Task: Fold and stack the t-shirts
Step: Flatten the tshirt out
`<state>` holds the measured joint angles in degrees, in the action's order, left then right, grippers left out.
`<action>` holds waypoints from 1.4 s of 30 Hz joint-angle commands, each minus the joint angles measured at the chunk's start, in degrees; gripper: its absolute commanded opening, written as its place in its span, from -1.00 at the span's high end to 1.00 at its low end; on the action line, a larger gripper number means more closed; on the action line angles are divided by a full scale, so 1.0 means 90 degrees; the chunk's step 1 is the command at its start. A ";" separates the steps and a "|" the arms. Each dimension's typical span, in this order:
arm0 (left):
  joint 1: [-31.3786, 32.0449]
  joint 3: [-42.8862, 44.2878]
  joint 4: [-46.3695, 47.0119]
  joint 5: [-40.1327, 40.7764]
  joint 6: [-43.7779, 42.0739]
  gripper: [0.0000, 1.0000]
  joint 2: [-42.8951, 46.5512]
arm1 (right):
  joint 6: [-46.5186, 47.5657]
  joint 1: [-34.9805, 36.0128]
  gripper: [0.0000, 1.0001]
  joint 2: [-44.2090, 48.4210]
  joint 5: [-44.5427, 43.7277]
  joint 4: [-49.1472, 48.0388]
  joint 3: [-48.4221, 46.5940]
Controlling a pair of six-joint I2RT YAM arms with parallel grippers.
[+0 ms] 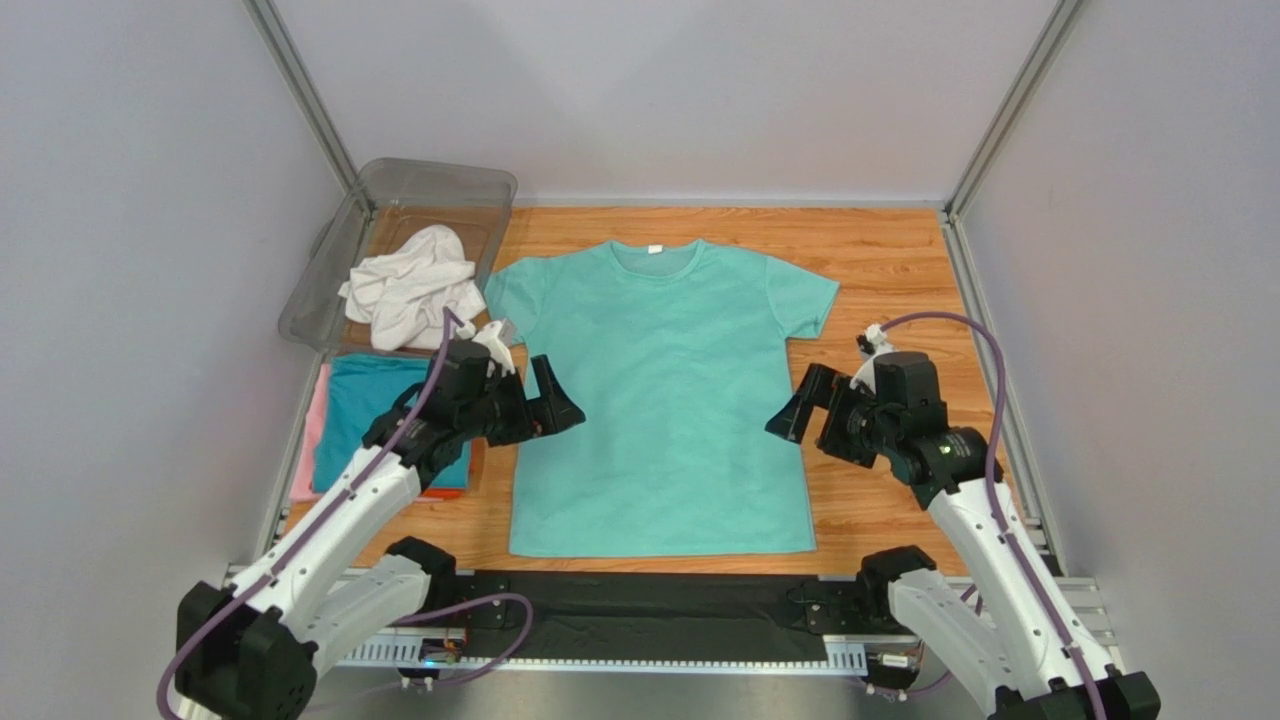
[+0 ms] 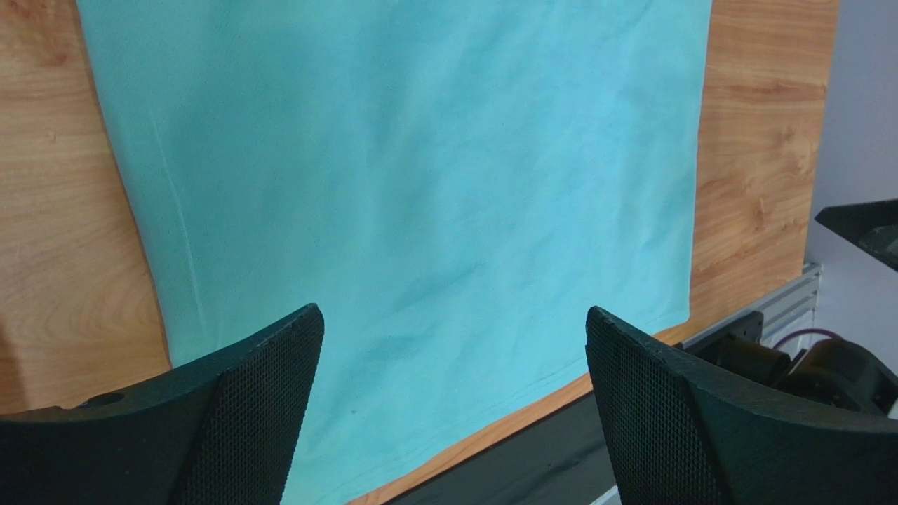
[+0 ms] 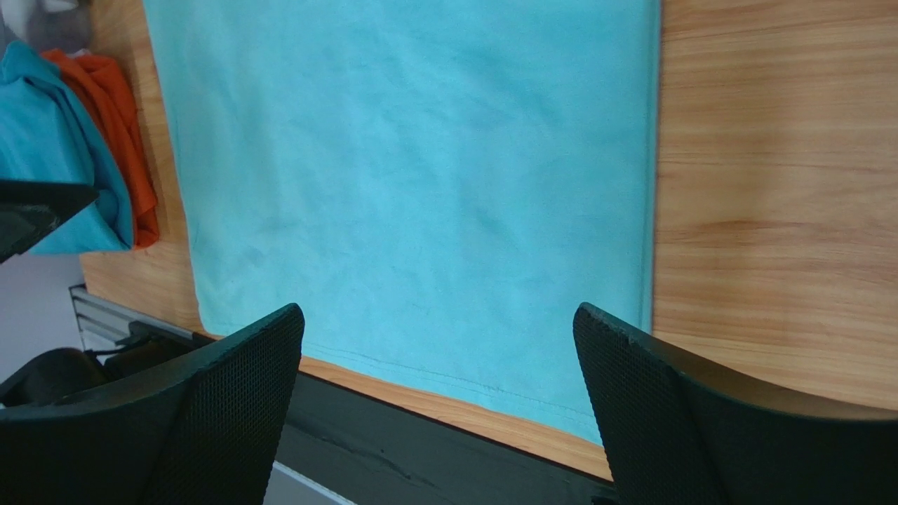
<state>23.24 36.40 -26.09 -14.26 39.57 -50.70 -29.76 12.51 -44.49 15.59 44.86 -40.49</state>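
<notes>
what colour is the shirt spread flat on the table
The shirt is mint green, clearest in the top external view.

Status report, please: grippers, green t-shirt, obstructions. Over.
Left gripper open, empty. Right gripper open, empty. Mint green t-shirt spread flat, unfolded, between them. Nothing lying on it; white t-shirt off in clear bin.

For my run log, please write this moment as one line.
green t-shirt: flat, unfolded | left hand: open, empty, over its left side | right hand: open, empty, over its right side
</notes>
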 commanded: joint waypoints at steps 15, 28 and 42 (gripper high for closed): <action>0.0015 0.1483 0.0916 0.0335 -0.0657 -0.99 -0.4014 | -0.1420 0.1911 -1.00 -0.3297 -0.0950 -0.2055 0.0408; 0.0473 0.0077 0.1658 -0.0378 0.0134 -0.99 -0.3665 | -0.0396 0.0466 -1.00 -0.4295 -0.1313 -0.1284 -0.0549; 0.3344 0.1197 0.2315 -0.1004 0.1093 -0.99 -0.4337 | 0.0699 -0.1039 -1.00 -0.6627 -0.1274 -0.1196 -0.3263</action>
<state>50.43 40.42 -4.47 -22.44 50.22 -87.64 -27.49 3.51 -100.14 4.75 35.64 -62.76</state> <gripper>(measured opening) 0.993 0.998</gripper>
